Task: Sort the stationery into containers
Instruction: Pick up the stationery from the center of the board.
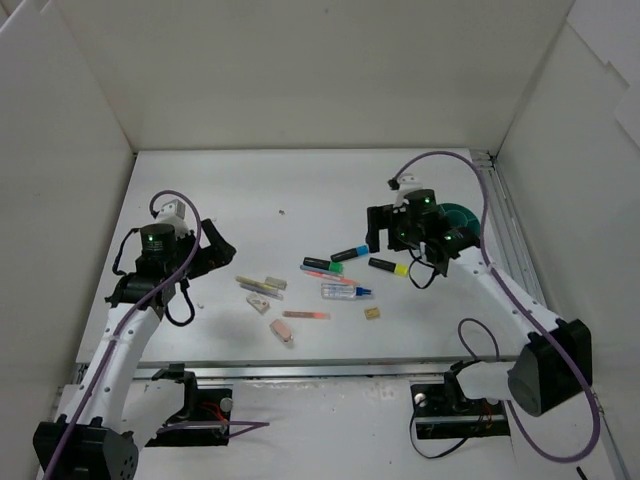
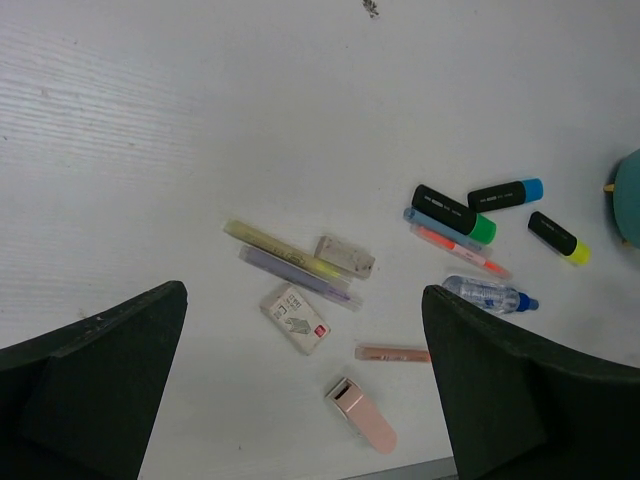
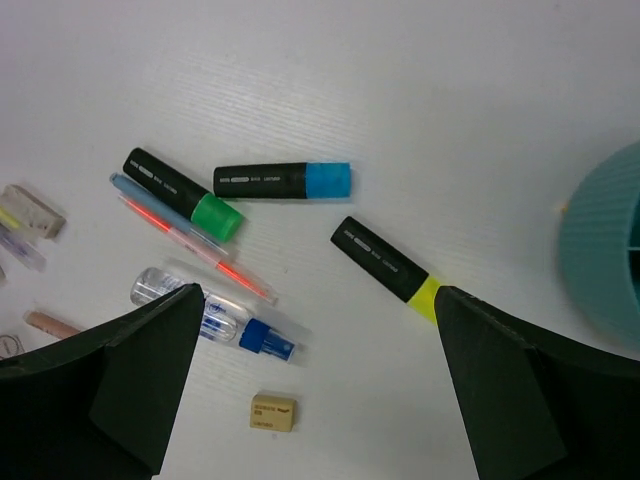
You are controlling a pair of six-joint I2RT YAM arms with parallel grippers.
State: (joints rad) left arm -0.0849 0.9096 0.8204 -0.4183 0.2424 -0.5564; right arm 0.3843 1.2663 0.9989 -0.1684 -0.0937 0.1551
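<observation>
A: The right gripper (image 3: 320, 400), jaws spread wide and empty, hangs over the yellow-capped highlighter (image 3: 388, 272) at centre frame of its wrist view. The left gripper (image 1: 215, 250), equally spread and empty, sits at the left of the top view, apart from the items.

B: And the rest of the stationery?

A: It lies loose on the table (image 1: 300, 190), mid-frame in the top view. The teal tub (image 3: 600, 250) stands at the right edge, near the yellow cap.

B: What could go wrong?

A: The highlighter is probably round-bodied, so an off-centre close may roll or spin it out of the jaws. The green-capped highlighter (image 3: 182, 195) lies against the blue pen, so a grasp there may drag both. The tub looks light and low-walled: a passing finger could shove it, or a long item could catch on its rim.

B: What is unclear?

A: The tub is cut off by the frame's right edge, and in the top view the right arm covers much of it, so its contents cannot be told. Only one container shows. The print on the tan cube (image 3: 272, 412) is unreadable, and so is the dark speck (image 2: 371, 8) at top centre of the left wrist view
</observation>
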